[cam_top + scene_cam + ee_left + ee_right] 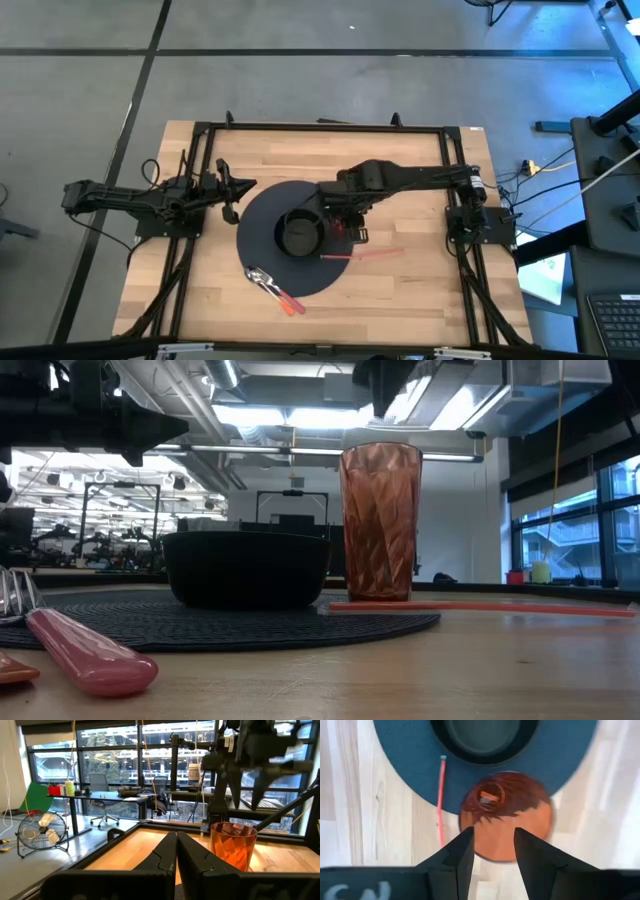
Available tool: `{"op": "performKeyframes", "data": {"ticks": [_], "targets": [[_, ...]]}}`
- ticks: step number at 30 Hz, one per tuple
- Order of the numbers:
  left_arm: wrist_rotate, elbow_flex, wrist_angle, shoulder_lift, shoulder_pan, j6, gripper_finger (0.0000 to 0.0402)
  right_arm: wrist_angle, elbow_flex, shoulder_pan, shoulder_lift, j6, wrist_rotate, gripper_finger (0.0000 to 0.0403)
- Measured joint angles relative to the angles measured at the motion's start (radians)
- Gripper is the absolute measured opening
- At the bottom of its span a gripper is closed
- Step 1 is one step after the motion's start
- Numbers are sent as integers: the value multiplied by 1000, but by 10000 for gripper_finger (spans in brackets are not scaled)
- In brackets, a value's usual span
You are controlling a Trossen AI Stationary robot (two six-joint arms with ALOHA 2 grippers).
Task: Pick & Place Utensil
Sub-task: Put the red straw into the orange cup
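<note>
The right hand [338, 226] hangs above the amber cup [345, 228], its fingers parted and holding nothing; the wrist view looks straight down into the cup [506, 815]. The cup stands upright at the round dark mat's [262, 205] right edge, just beside the black bowl [298, 234]. A thin red stick [362, 255] lies from the mat's rim out onto bare table [420, 290], where open room remains. The pink-handled utensils [278, 291] lie at the mat's lower edge, partly cut off in the low view. The left hand [226, 200] waits with fingers closed at the table's left, empty
</note>
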Motion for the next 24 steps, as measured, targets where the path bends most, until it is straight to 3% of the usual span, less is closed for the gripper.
{"op": "performKeyframes", "data": {"ticks": [6,14,21,24], "targets": [[0,0,-6,0,0,0,8,-31,108,21,-40,-15,24,130],[0,0,-7,0,0,1,8,-29,77,27,-231,-10,96,77],[0,0,-7,0,0,1,8,12,-65,54,-444,-5,138,10],[0,0,-7,0,0,1,8,127,-197,68,-553,-10,123,8]]}}
